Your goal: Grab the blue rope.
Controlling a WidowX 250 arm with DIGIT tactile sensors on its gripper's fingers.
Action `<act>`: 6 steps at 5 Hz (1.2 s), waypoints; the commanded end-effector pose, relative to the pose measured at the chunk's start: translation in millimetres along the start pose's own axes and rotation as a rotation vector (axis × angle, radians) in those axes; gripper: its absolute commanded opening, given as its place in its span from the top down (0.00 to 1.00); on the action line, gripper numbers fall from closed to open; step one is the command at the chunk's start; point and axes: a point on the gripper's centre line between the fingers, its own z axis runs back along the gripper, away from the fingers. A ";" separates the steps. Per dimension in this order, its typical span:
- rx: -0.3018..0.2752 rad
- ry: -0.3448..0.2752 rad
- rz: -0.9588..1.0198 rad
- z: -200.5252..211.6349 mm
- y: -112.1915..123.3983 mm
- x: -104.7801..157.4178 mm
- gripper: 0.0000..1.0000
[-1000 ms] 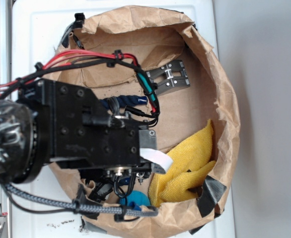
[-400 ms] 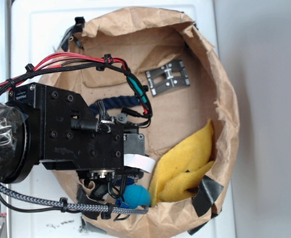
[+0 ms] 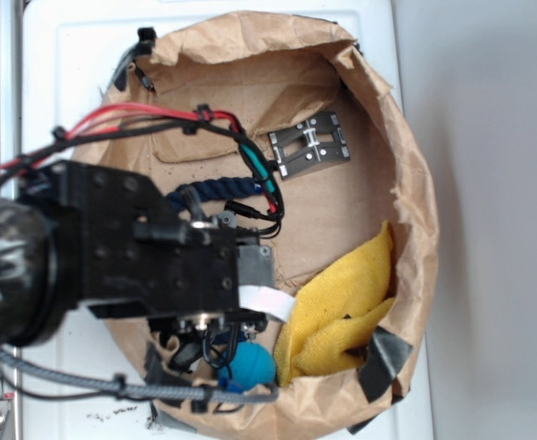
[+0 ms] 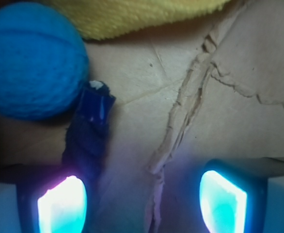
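The blue rope [image 4: 86, 141] is a dark navy twisted strand. In the wrist view it runs up from just above my left fingertip [image 4: 62, 206] to its brighter blue capped end [image 4: 96, 103], which lies against a teal-blue ball [image 4: 33, 60]. My gripper [image 4: 142, 204] is open, low over the brown paper, with mostly bare paper between the fingers and the rope at the left finger's inner edge. From outside, another navy stretch of the rope [image 3: 221, 189] shows above the black arm [image 3: 149, 257], which hides the fingers.
Everything lies in a crumpled brown paper bag [image 3: 406, 156] on a white surface. A yellow cloth [image 3: 342, 302] lies right of the ball [image 3: 250, 365], and a metal bracket [image 3: 310, 147] lies at the back. Red and black wires [image 3: 140, 115] arch over the arm.
The arm has pulled back to the left, so its wires no longer cross the metal bracket. It then shifted slightly down. The rope, ball and cloth stay where they were.
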 end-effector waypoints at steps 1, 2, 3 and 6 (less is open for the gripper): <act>-0.081 -0.086 0.027 41.8 24.1 10.7 0.00; -0.123 -0.074 0.018 36.9 25.4 14.9 0.00; -0.111 -0.063 0.001 29.2 19.2 14.5 0.00; -0.026 -0.010 -0.027 -14.0 -11.4 10.7 0.00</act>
